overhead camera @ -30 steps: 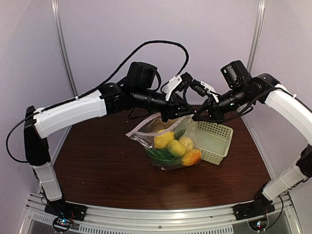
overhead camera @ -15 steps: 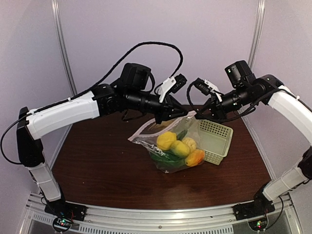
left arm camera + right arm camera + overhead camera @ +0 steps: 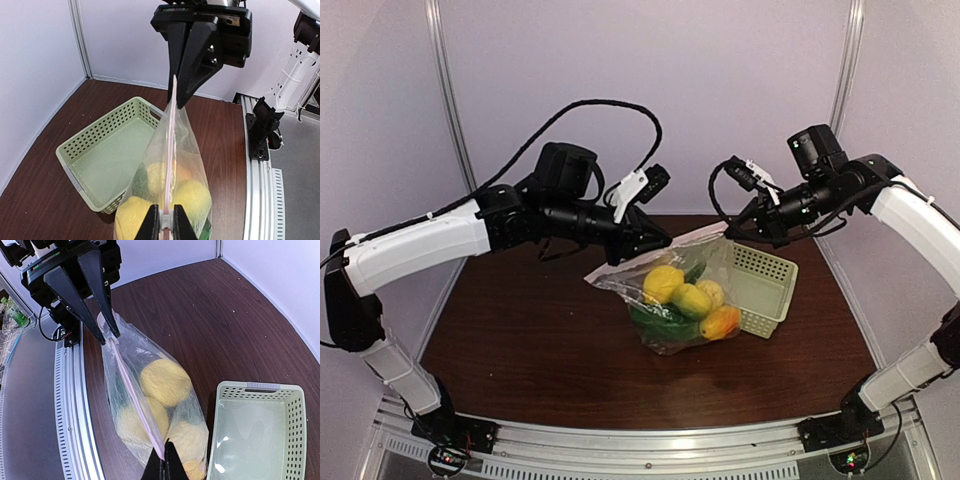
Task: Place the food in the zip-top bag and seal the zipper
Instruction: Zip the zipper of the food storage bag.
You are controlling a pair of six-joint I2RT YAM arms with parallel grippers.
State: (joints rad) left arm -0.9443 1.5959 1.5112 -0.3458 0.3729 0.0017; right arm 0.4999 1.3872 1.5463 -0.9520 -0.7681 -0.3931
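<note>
The clear zip-top bag (image 3: 675,300) hangs between my two grippers over the table. It holds the food (image 3: 680,298): yellow lemons, an orange piece and a dark green vegetable. The pale pink zipper (image 3: 171,145) runs taut between the grippers and also shows in the right wrist view (image 3: 135,400). My left gripper (image 3: 660,240) is shut on the zipper partway along (image 3: 165,225). My right gripper (image 3: 730,232) is shut on its right end (image 3: 164,460). In the left wrist view the lemons (image 3: 192,197) sit low in the bag.
The pale green mesh basket (image 3: 760,290) stands just right of the bag; its inside (image 3: 107,155) holds nothing. Grey walls and a corner post close the back. The metal rail runs along the table's near edge (image 3: 650,440).
Both grippers have moved apart, the left one sliding left along the zipper and the right one holding its end. The bag's mouth is now stretched into a straight strip.
</note>
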